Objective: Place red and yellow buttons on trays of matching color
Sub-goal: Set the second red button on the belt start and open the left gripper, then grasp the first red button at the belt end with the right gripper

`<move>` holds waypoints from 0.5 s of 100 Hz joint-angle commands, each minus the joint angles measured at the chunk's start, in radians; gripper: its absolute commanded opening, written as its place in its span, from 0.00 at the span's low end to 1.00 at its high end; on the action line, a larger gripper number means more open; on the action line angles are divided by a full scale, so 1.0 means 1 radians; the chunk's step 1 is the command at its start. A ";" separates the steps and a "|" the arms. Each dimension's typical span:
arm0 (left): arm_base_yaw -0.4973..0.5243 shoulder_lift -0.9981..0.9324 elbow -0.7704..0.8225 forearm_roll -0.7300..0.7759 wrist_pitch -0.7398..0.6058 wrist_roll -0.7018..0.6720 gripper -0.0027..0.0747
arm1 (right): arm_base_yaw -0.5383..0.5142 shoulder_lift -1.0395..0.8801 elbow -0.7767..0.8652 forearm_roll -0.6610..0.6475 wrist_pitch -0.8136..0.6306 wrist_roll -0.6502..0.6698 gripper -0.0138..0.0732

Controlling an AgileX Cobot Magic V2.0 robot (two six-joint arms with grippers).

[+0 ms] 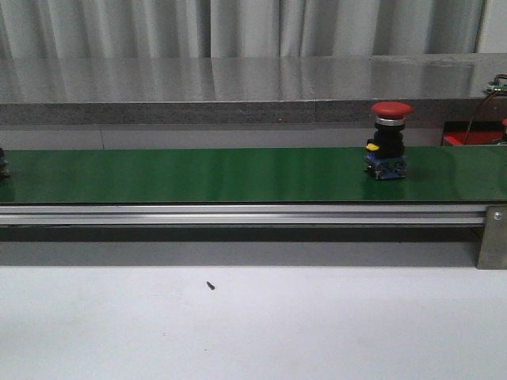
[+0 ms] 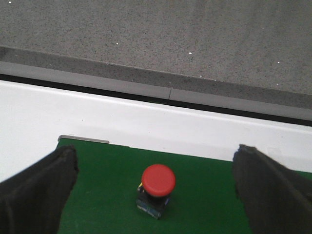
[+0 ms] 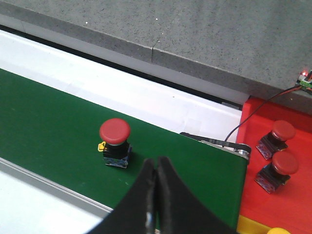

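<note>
Red button: a red button [image 1: 390, 140] stands upright on the green belt [image 1: 198, 174], toward the belt's right end, cap up on its black and blue body, so it can be gripped from above.
Left fingers: the left gripper [image 2: 156, 180] is spread wide, one black finger to either side of a red button [image 2: 158, 191] on the belt, touching nothing; probably lined up for a grasp.
Right fingers: the right gripper [image 3: 157, 168] is clenched with nothing between its fingers, held high, well away from the button [image 3: 115, 141] near the belt's end.
Red tray: a red tray [image 3: 287, 204] sits past the belt's end with two red buttons [image 3: 278, 153] already in it, the matching place.
Hard to tell: no arm shows in the front view; whether both wrist views show the same button is unclear; a yellow edge at the tray's corner is cut off; a dark thing at the belt's left end is cropped.
</note>
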 commanded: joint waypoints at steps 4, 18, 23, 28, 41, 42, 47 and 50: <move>-0.007 -0.167 0.081 -0.008 -0.042 0.007 0.82 | 0.000 -0.011 -0.026 0.022 -0.049 -0.005 0.08; -0.007 -0.352 0.207 -0.008 -0.019 0.008 0.67 | 0.000 -0.011 -0.026 0.022 -0.049 -0.005 0.08; -0.007 -0.409 0.241 -0.008 -0.005 0.008 0.58 | 0.000 -0.011 -0.026 0.022 -0.049 -0.005 0.08; -0.007 -0.460 0.270 -0.008 0.011 0.008 0.48 | 0.000 -0.011 -0.026 0.025 -0.049 -0.005 0.08; -0.007 -0.561 0.323 -0.008 0.057 0.008 0.15 | 0.000 -0.011 -0.026 0.049 -0.050 -0.005 0.08; -0.007 -0.565 0.327 -0.008 0.061 0.008 0.13 | 0.000 -0.011 -0.026 0.052 -0.050 -0.005 0.08; -0.007 -0.591 0.340 -0.008 0.075 0.008 0.01 | 0.000 -0.011 -0.026 0.062 -0.050 -0.005 0.08; -0.007 -0.600 0.346 -0.008 0.082 0.008 0.01 | 0.000 -0.011 -0.026 0.062 -0.050 -0.005 0.08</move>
